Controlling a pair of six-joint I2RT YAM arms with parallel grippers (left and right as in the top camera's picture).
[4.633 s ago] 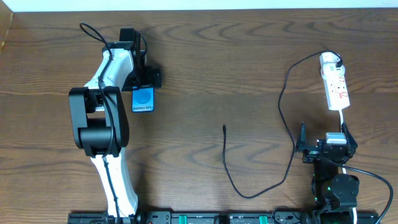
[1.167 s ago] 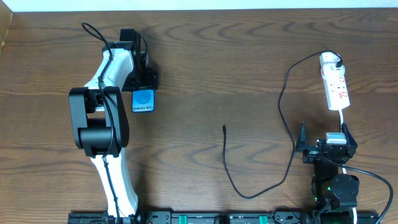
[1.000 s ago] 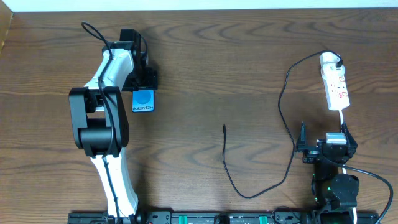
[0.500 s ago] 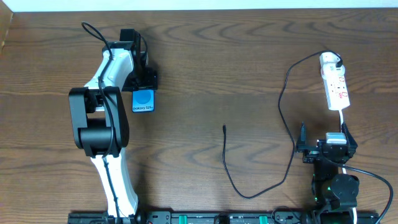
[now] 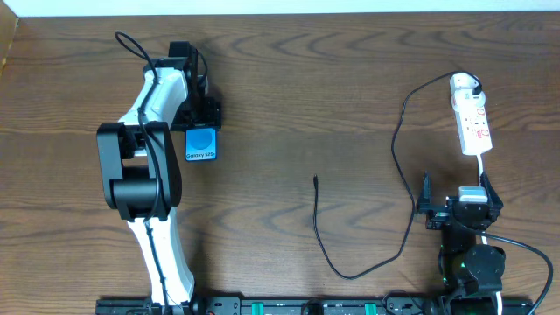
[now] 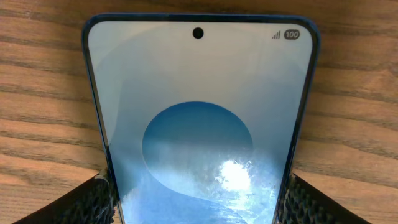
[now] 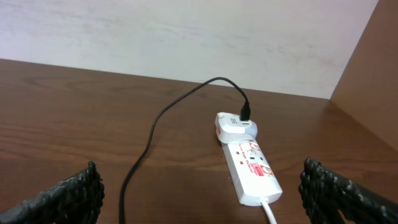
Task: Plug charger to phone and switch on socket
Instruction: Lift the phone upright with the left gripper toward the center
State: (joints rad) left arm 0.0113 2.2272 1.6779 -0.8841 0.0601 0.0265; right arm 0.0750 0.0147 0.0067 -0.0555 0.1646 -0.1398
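Note:
The phone (image 5: 200, 143) lies flat on the table at the left, blue screen up. In the left wrist view the phone (image 6: 199, 124) fills the frame. My left gripper (image 5: 201, 122) is shut on it, one finger against each long edge (image 6: 199, 202). The charger's black cable (image 5: 395, 149) runs from its loose plug tip (image 5: 315, 180) at mid-table in a loop to the white adapter (image 5: 464, 85), which is plugged into the socket strip (image 5: 475, 127) at the right. My right gripper (image 5: 455, 197) is open and empty just in front of the strip (image 7: 252, 171).
The strip's white cord (image 5: 482, 166) runs back past my right gripper. The adapter (image 7: 235, 126) and cable (image 7: 155, 130) lie ahead of the right wrist. A pale wall stands behind the table's far edge (image 5: 280, 12).
The left gripper's fingers have drawn in slightly round the phone, and the phone has shifted a little toward me. The right arm, cable and strip have not moved.

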